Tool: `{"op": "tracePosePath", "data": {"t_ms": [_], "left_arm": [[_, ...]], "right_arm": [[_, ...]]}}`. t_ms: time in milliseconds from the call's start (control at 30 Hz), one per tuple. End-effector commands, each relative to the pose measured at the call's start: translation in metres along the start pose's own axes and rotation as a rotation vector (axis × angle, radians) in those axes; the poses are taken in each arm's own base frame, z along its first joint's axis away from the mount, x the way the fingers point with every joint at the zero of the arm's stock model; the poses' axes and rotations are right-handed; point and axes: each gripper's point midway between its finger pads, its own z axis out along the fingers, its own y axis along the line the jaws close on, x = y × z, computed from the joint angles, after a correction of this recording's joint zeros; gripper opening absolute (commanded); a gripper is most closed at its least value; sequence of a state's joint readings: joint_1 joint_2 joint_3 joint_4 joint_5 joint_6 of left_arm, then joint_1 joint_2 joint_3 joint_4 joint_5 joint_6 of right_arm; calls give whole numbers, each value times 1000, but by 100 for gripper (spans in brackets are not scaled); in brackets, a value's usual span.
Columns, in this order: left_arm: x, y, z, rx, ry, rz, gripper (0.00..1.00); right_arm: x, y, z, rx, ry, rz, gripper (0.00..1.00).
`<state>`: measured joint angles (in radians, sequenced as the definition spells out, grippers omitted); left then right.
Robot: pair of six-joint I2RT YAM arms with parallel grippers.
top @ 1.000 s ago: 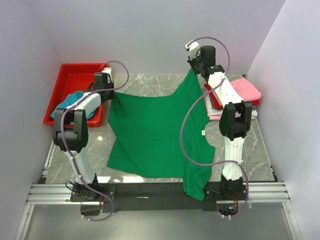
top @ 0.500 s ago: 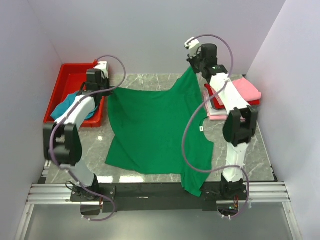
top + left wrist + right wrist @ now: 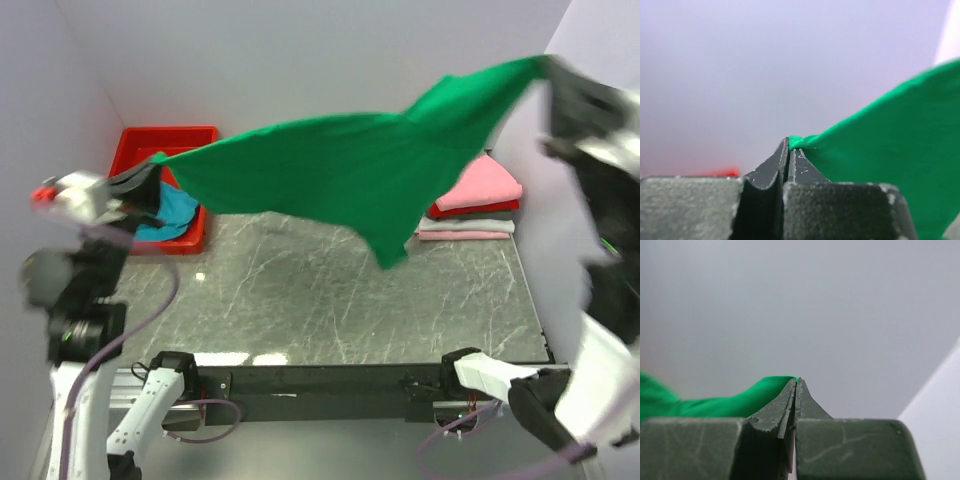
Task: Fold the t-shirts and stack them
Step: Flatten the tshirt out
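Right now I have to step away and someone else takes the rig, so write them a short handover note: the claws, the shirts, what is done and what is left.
Left claw: shut on an edge of the green t-shirt.
Right claw: shut on another edge of it.
The shirt hangs stretched in the air between them, clear of the table.
Done: folded stack, pink on top, at the far right.
Left: fold and stack the green one, then the teal-blue shirt lying in the red tray.
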<state>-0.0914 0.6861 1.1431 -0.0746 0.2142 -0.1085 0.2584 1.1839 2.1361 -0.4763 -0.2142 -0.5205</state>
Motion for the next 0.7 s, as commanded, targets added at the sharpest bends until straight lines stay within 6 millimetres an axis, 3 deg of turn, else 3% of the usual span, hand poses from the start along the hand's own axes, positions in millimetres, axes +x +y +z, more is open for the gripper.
{"op": "tracePosePath", "data": {"t_ms": [0,33,67,133,233,333,433,467,500,533,567,600,633,667], "left_arm": [[-78,-27,-25,92,-173,4,1],[-92,-31,-31,104,-202,9,1],[-117,-36,-40,113,-254,19,1],[-134,-40,-47,124,-279,13,1],[-159,-47,-58,144,-339,25,1],[-161,-42,-58,118,-351,31,1],[-136,-34,-44,93,-293,18,1],[-113,-29,-33,86,-242,3,1],[-98,-25,-26,75,-210,-7,1],[-82,-21,-21,62,-183,-15,1],[-42,-13,-7,45,-111,-32,1],[-19,-9,-1,35,-68,-38,1],[6,-4,5,19,-19,-48,1],[56,4,16,2,75,-66,1]], "right_arm": [[-39,-12,-32,19,-39,14,0],[-61,-22,-46,49,-88,7,0],[-71,-28,-52,72,-110,2,0],[-92,-37,-68,105,-158,-3,0],[-98,-44,-75,140,-168,-13,0],[-87,-45,-66,147,-138,-25,0],[-63,-39,-47,134,-87,-26,0],[-54,-37,-41,130,-67,-26,0],[-41,-32,-33,119,-43,-26,0],[-13,-22,-16,97,8,-20,0],[3,-16,-8,86,34,-17,0],[50,5,6,43,124,-8,0],[65,10,16,44,129,-9,0],[95,22,27,20,185,-1,0]]}}
